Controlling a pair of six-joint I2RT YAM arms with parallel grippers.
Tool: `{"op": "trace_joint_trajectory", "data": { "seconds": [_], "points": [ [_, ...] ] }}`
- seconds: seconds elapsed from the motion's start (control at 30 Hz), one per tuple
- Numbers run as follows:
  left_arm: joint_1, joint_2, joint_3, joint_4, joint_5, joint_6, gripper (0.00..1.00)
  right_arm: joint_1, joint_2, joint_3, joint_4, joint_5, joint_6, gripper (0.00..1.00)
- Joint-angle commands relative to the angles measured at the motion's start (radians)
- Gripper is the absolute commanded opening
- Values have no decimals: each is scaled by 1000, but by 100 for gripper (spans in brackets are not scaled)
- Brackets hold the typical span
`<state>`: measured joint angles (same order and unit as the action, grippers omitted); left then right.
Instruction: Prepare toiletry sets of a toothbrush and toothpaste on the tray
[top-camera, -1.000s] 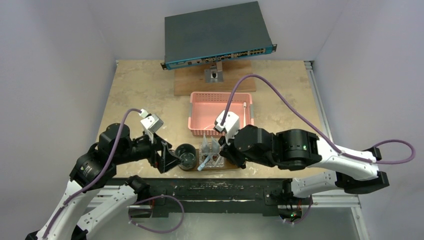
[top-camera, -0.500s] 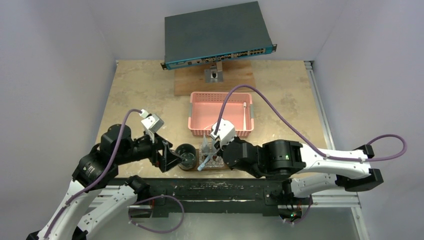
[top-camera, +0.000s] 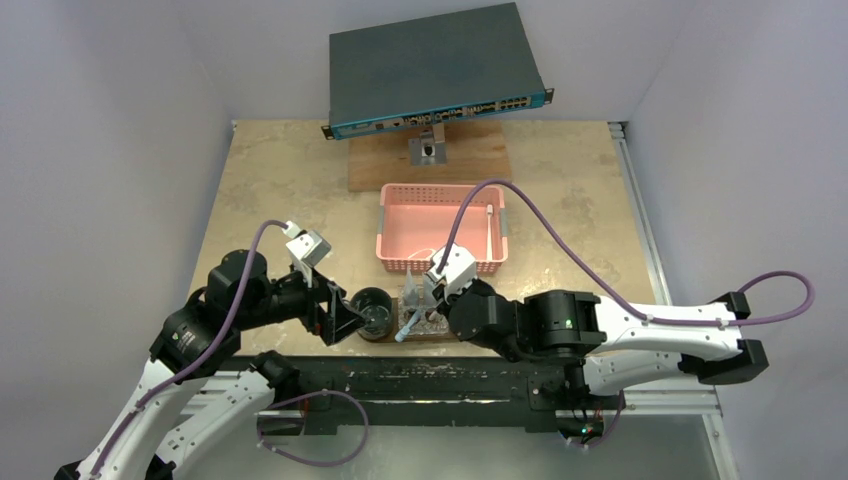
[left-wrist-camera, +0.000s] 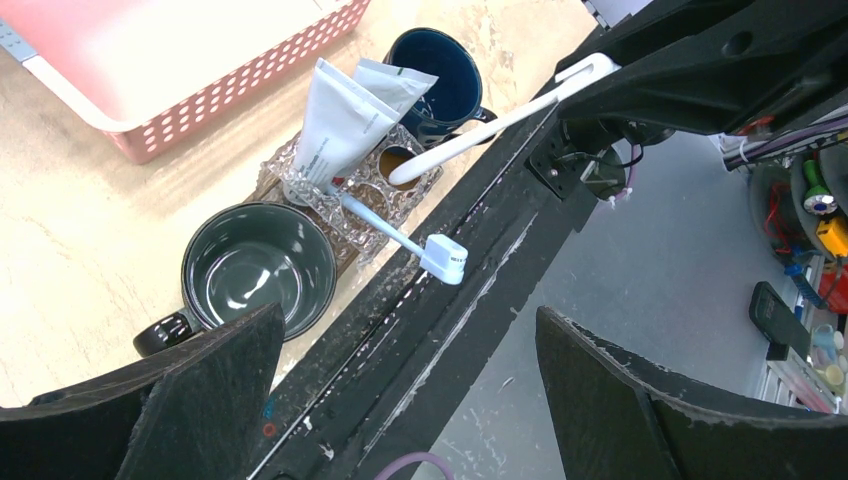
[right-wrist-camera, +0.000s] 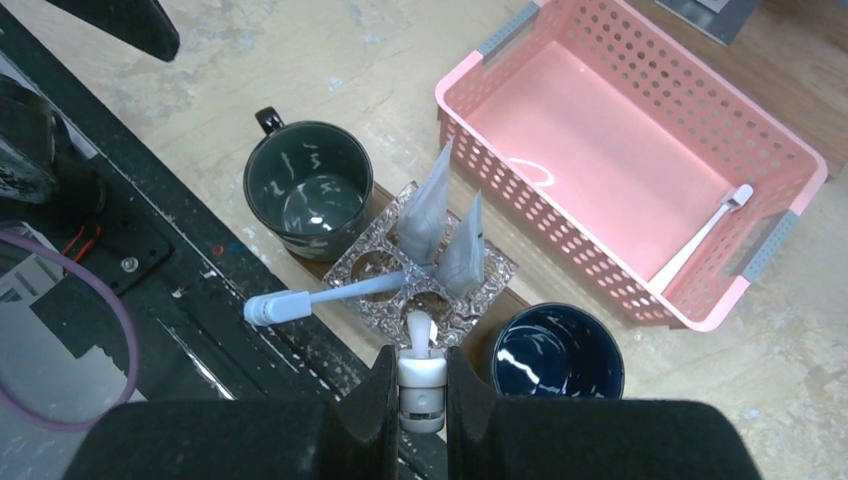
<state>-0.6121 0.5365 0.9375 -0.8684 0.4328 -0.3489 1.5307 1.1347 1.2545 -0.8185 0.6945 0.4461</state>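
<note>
A white toothbrush (right-wrist-camera: 421, 340) stands nearly upright with its lower end at a hole of the clear faceted holder (right-wrist-camera: 375, 262). The jaws of the right gripper (right-wrist-camera: 422, 382) are clamped on its upper end. Two silvery-grey tubes (right-wrist-camera: 425, 215) stand in the holder's far holes, side by side. A second toothbrush (right-wrist-camera: 330, 296) slants out of the holder, its head over the black rail (right-wrist-camera: 200, 300) at the table's near edge. The holder sits on the dark-brown tray (right-wrist-camera: 508, 303), between a grey mug (right-wrist-camera: 300, 245) at one end and a dark blue mug (right-wrist-camera: 555, 355) at the other.

Just beyond the tray is the pink basket (right-wrist-camera: 560, 240), with a third toothbrush (right-wrist-camera: 705, 232) lying along its right wall. The left gripper (left-wrist-camera: 410, 330) hovers beside the grey mug, jaws wide apart and holding nothing.

The table (right-wrist-camera: 330, 70) is beige with a mottled, stone-like pattern. At its far edge a wooden board (top-camera: 385, 160) carries a stand with a dark network switch (top-camera: 430, 65). Plain pale walls (top-camera: 120, 150) close in the left, back and right sides.
</note>
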Motion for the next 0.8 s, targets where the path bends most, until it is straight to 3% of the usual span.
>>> {"op": "trace_joint_trajectory", "data": {
  "seconds": [0.0, 0.77],
  "points": [
    [0, -7, -9, 54, -10, -10, 95, 3, -26, -55, 90, 51, 37, 0],
    [-1, 0, -12, 61, -17, -20, 95, 3, -124, -359, 383, 150, 101, 0]
  ]
}}
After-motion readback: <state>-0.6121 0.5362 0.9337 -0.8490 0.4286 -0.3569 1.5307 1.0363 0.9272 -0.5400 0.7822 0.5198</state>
